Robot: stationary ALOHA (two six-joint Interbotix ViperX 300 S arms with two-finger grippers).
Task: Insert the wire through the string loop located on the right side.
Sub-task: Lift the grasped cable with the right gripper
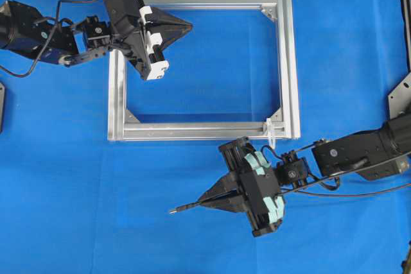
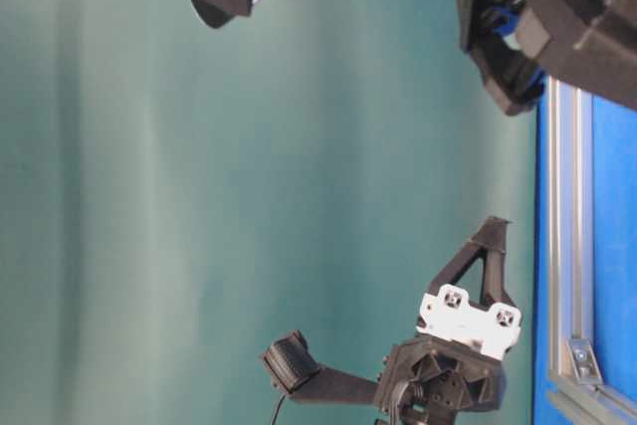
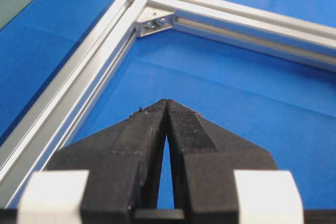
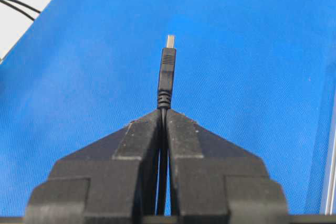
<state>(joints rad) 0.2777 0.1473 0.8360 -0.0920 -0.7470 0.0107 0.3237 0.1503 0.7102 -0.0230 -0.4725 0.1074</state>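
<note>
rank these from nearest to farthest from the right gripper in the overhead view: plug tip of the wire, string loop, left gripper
From the right gripper in the overhead view:
1. Plug tip of the wire: sticks out just left of the jaws, which are shut on the wire.
2. String loop: above and to the right, on the frame's lower right corner.
3. Left gripper: far up, over the frame's top left.

Both arms are black and boxy, with thin black cables looping beside their wrist joints. The left gripper (image 1: 186, 27) carries white blocks behind wedge-shaped black fingers (image 3: 184, 129) with ribbed pads; the right gripper (image 1: 204, 201) has pale mint-green pieces instead, at its 3 o'clock side overhead.
</note>
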